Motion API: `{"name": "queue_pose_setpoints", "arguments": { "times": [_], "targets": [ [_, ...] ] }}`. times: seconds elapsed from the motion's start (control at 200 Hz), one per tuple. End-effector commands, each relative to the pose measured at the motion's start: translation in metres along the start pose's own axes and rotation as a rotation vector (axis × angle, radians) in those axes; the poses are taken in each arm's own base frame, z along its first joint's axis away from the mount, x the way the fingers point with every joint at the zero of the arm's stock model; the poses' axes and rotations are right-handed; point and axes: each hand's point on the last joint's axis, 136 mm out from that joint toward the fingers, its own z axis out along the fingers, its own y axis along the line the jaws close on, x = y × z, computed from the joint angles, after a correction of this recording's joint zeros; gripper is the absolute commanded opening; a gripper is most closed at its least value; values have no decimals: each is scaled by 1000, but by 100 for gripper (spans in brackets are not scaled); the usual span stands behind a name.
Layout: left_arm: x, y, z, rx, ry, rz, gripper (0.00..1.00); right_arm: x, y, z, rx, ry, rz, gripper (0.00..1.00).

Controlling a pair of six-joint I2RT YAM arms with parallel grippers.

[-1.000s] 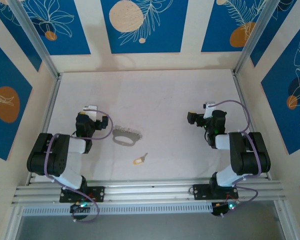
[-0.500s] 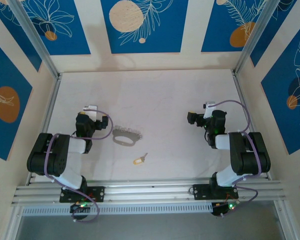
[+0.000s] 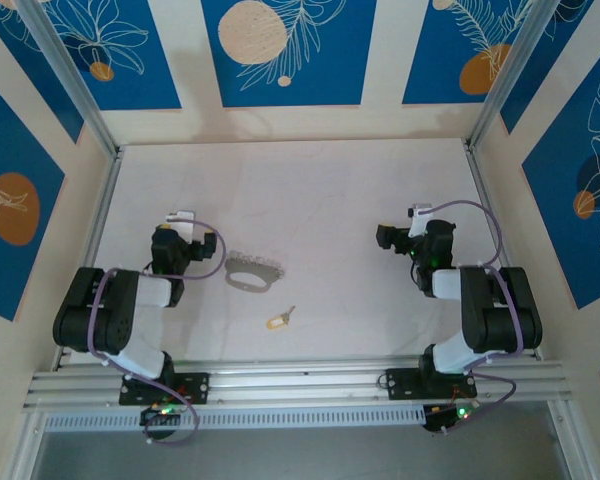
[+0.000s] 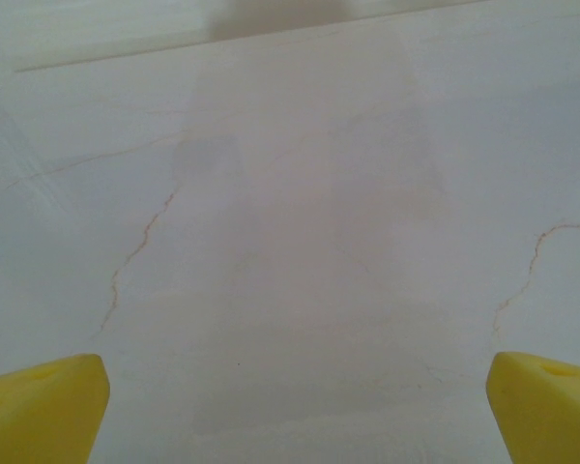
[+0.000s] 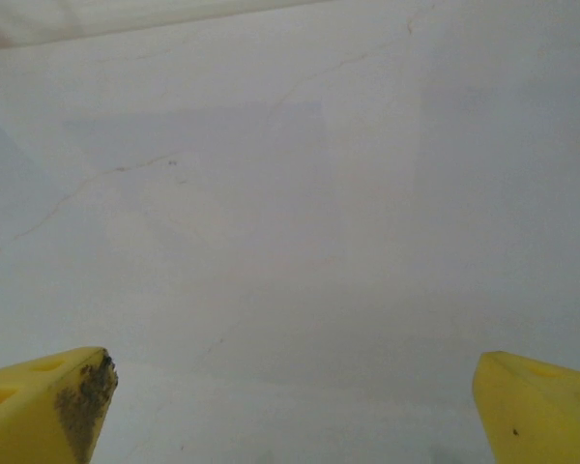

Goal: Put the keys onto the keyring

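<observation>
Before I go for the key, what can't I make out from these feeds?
key: too small in the top view to tell whether its head has a hole.
keyring: too small there to find its opening.
left pincer, right pincer: open, fingers cut off by the wrist views' bottom edges.

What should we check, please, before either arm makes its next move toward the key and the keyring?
1. Left gripper open and empty: ok.
2. Right gripper open and empty: ok.
3. Key lying free on the table, apart from the keyring: ok.
4. Nothing lying on the keyring: ok.
5. Right gripper clean: not ok, dark grime on one fingertip.
6. Where the keyring opens: cannot tell, too small in the top view.
</observation>
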Motion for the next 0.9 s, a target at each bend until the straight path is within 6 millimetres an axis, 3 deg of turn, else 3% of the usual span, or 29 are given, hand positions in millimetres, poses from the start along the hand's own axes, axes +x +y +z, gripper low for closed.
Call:
{"name": "queue_pose_setpoints", "arguments": {
  "times": [0.0,0.085,0.155,0.23,0.355,0.475,0.655,0.895],
  "targets": [
    [-28,9,-5,-20,8,-17,100,-44,3,-14,12,-24,20,99],
    [-43,17,-10,-55,20,-31,100,-61,-17,-25,90,23,246,99],
    [-58,16,-15,-45,15,-58,100,-71,-22,-28,101,67,358,99],
    [-73,14,-20,-26,41,-108,100,-79,-5,-27,4,86,396,99],
    [-91,-1,-31,43,97,-194,100,-79,42,-25,-169,152,363,100],
    [-100,-17,-43,105,121,-273,100,-60,93,-22,-291,274,310,86],
    [-98,-53,-56,217,180,-363,100,-9,165,-20,-401,451,225,77],
    [-76,-117,-72,344,281,-316,100,57,231,-25,-515,615,202,62]
  ]
}}
